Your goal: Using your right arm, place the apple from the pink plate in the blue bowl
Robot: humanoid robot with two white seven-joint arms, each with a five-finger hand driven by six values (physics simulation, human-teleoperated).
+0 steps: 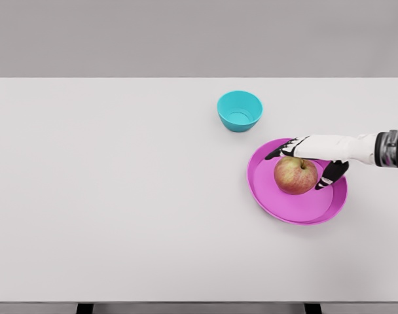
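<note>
A red-yellow apple sits on the pink plate at the right of the white table. My right hand reaches in from the right edge and hovers over the apple's far side, fingers spread: one dark fingertip points left beyond the apple, another lies at its right. The fingers do not close round the apple. The blue bowl stands empty, up and left of the plate. My left arm does not show.
The white table spans the view, with its front edge at the bottom and its far edge near the top. Nothing else stands on it.
</note>
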